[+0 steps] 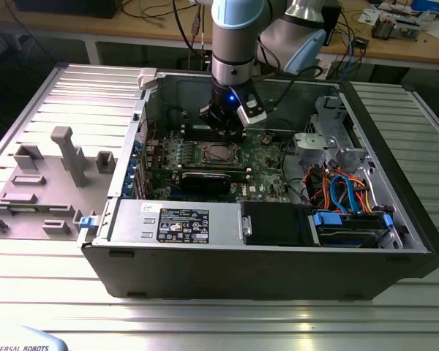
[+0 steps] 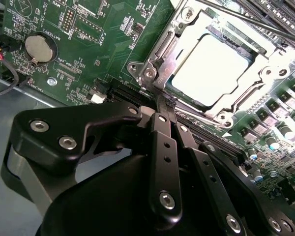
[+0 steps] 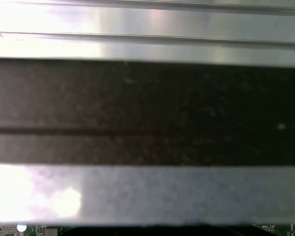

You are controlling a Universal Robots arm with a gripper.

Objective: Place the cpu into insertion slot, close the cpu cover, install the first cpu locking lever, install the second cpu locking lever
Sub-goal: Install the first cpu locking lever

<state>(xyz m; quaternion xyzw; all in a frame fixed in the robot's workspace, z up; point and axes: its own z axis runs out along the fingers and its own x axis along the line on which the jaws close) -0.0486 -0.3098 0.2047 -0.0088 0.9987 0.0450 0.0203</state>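
The cpu (image 2: 211, 69), with its pale silver top, lies flat in the insertion slot (image 2: 137, 68) on the green board. The silvery cpu cover (image 2: 265, 73) is down around it, and the chip shows through its square cut-out. One thin locking lever (image 2: 255, 22) runs along the far edge of the socket. A second metal bar (image 2: 160, 54) runs down the near edge. My gripper (image 2: 162, 102) is shut, and its black fingertips meet at the socket's corner by the end of that bar. In the exterior view the gripper (image 1: 223, 133) hangs just above the socket (image 1: 219, 153).
The open computer case (image 1: 395, 241) lies on a ribbed metal table. A black graphics card (image 1: 205, 180) sits in front of the socket, and coloured cables (image 1: 344, 191) lie at the exterior view's right. Grey fixtures (image 1: 69, 153) stand at its left. A coin battery (image 2: 41, 48) is on the board.
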